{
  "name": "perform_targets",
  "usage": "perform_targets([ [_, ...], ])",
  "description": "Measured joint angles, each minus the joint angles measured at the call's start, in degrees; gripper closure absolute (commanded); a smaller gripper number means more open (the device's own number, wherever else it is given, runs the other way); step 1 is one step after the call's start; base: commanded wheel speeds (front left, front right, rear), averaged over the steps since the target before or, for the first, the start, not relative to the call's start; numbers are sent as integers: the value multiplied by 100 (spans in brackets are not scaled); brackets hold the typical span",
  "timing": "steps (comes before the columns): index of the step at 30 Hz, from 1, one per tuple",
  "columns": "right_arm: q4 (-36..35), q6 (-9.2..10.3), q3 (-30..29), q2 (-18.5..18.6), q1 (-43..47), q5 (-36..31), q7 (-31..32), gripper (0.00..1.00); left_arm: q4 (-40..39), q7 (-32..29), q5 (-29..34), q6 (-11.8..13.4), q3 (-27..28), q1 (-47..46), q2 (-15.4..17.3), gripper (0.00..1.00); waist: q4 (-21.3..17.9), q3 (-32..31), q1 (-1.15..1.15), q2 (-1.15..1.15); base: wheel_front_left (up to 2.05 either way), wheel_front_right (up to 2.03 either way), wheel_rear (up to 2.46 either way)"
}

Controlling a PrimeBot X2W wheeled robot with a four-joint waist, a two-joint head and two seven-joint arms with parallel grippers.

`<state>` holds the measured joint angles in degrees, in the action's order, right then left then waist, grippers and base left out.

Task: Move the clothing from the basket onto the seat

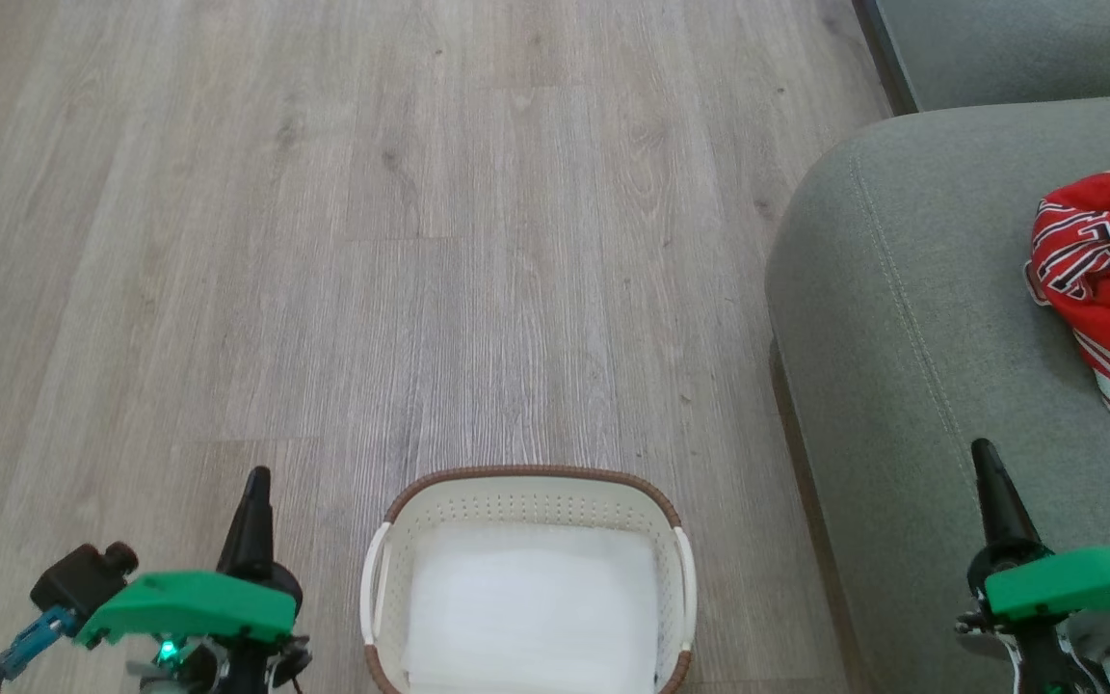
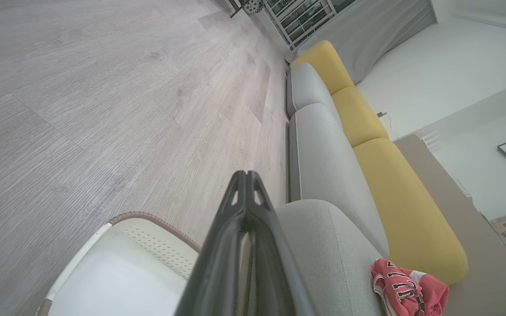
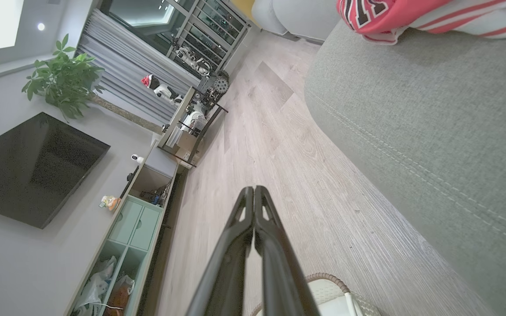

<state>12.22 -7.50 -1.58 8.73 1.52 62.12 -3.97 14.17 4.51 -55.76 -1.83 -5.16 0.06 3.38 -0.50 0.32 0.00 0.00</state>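
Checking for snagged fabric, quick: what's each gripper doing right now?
Left gripper: closed, holding nothing.
Right gripper: closed, holding nothing.

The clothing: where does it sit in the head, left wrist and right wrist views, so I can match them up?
Head view: the clothing lies at the right edge, on the seat.
Left wrist view: the clothing is at lower right, on the seat by the yellow back cushion.
Right wrist view: the clothing is at the top edge, right of centre, on the seat.
Shared landmark: the basket, low in each view.
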Motion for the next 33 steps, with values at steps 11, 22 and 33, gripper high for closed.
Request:
perform_targets([
  [11, 73, 0, -78, -126, -92, 563, 155, 100, 29, -198, -686, -78, 120, -43, 0, 100, 9, -2, 0, 0, 0, 0, 0],
  [22, 124, 0, -188, -196, -133, 1103, 357, 100, 54, -350, -1361, -177, 264, -115, -1, 100, 19, -5, 0, 0, 0, 0, 0],
  [33, 199, 0, -310, -311, -242, 1719, 556, 100, 85, -550, -2106, -280, 438, -143, -2, 100, 29, -8, 0, 0, 0, 0, 0],
])
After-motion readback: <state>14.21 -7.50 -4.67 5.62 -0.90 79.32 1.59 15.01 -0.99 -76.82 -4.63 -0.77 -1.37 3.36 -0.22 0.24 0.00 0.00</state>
